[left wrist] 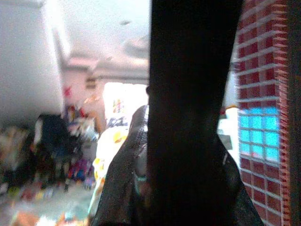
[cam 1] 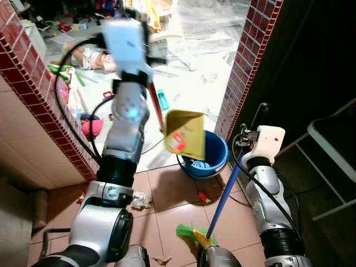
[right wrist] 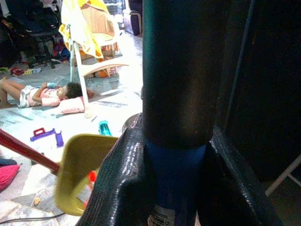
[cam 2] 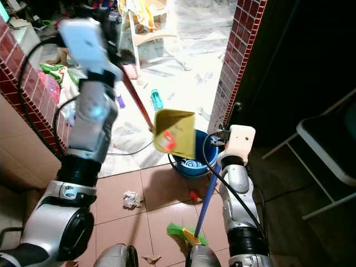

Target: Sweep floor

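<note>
Terracotta tiles fill my left eye frame's bottom; the left gripper (cam 1: 146, 53), clamped on the dustpan (cam 1: 186, 133) handle, holds it tilted above the blue bucket (cam 1: 214, 157).

My right wrist view shows the right gripper (right wrist: 175, 155) clamped around the broom (right wrist: 175, 70) shaft.

Blue bucket (cam 1: 207, 153) beside brick pillar (cam 1: 245, 61); white plastic chair (cam 2: 146, 28) beyond.

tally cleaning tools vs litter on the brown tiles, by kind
Yellow dustpan: 1
Blue-handled broom: 1
Blue bucket: 1
Crumpled paper: 1
Small red scrap: 2
Brown scrap: at least 1
Total: at least 7
</note>
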Robot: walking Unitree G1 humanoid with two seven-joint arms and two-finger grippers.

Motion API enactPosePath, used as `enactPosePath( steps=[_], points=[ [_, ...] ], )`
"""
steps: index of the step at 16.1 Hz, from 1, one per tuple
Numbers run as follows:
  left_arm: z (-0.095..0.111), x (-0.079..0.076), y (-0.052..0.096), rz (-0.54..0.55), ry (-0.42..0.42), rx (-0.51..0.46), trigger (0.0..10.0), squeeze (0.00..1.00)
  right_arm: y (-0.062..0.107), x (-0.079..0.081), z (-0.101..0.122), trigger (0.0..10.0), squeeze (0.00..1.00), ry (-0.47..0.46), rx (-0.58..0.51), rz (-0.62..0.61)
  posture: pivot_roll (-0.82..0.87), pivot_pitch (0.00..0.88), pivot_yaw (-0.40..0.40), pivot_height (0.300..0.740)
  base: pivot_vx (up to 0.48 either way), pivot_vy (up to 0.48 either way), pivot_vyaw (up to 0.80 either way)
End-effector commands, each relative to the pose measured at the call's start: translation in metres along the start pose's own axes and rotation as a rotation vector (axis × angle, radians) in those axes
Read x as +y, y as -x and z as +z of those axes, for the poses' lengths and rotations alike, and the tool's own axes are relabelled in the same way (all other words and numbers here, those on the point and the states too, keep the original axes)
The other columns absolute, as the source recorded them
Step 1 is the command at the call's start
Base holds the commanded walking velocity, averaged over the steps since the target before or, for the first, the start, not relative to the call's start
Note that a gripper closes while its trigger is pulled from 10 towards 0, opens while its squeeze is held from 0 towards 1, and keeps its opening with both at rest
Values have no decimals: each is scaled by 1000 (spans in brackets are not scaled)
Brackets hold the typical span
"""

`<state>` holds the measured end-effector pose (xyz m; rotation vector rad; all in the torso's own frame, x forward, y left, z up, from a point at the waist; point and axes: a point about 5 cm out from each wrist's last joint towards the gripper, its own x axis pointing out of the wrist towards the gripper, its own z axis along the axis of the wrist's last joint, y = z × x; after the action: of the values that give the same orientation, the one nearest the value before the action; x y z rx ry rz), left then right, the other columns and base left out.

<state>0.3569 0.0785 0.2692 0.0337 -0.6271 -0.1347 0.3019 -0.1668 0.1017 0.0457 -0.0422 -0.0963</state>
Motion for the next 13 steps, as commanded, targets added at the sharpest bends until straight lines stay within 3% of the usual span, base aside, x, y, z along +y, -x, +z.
enactPosePath(
  steps=[1,3,4,9,11,13],
  points=[
    [15,-4,-2,-43,-24,-105,10000,0,-4,-1,7,10000,0,20,-28,-2,-147,45,25,740,0,0,0],
    [9,-11,4,-92,-33,-97,10000,0,-4,-2,7,10000,0,23,-29,-3,-147,45,25,740,0,0,0],
    [-2,-30,19,-197,-13,-65,10000,0,-4,-4,7,10000,0,26,-30,-8,-149,47,32,740,0,0,0],
    [-12,-67,47,-413,24,-57,10000,0,-1,-1,7,10000,0,26,-35,-9,-148,56,39,740,0,0,0],
    [-14,-82,60,-583,12,-72,10000,0,-2,-1,8,10000,0,28,-38,-11,-145,65,44,740,0,0,0],
    [-16,-94,77,-798,-64,-122,10000,0,-2,-2,7,10000,0,31,-40,-16,-141,67,47,740,0,0,0]
  ],
)
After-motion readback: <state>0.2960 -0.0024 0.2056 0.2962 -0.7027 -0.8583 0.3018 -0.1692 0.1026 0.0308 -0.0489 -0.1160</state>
